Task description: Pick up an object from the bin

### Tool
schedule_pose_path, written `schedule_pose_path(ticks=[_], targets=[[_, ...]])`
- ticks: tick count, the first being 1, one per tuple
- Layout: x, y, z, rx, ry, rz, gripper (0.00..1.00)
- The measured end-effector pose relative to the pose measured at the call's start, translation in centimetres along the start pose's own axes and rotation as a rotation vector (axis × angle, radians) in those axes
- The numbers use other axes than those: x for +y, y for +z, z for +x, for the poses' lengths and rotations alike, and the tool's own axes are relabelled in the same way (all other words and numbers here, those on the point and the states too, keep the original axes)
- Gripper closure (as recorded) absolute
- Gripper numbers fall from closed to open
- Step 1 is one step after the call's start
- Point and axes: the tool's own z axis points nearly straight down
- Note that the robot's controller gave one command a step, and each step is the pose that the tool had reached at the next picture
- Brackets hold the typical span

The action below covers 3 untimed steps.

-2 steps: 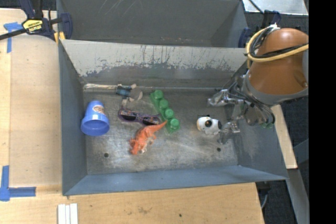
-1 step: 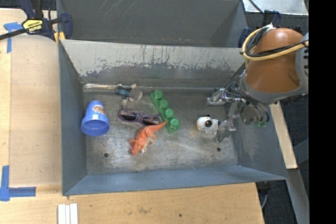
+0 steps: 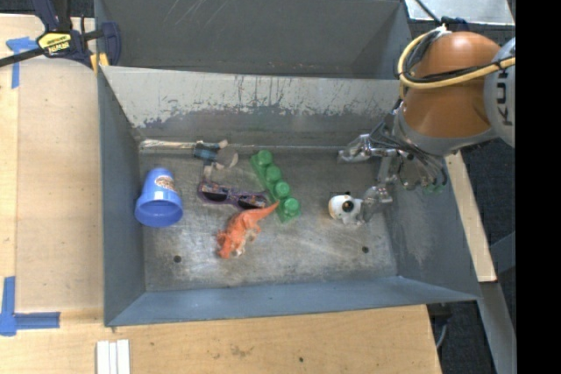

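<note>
My gripper (image 3: 366,176) hangs at the right side of the bin, open, one finger pointing left along the back wall and the other reaching down toward the floor. A small white ball with a dark spot and a yellow patch (image 3: 343,207) lies on the bin floor, just left of the lower fingertip (image 3: 379,196); nothing sits between the fingers. Farther left a green toy made of round lumps (image 3: 274,184) lies slantwise.
An orange toy lizard (image 3: 242,231) and purple sunglasses (image 3: 226,195) lie mid-bin. A blue cup (image 3: 159,199) rests on its side at the left. Small dark and beige bits (image 3: 217,155) lie near the back wall. Bare floor stretches along the front.
</note>
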Motion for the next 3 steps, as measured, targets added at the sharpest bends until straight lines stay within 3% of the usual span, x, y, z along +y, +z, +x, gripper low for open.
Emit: schedule_pose_path(ticks=[1,2,3], targets=[[0.48,4.63,-0.41,0.001,0.102,-0.001,0.00],[0.36,5.17,-1.18,-0.037,0.115,0.005,1.00],[0.38,5.07,-1.08,-0.036,0.116,0.005,1.00]])
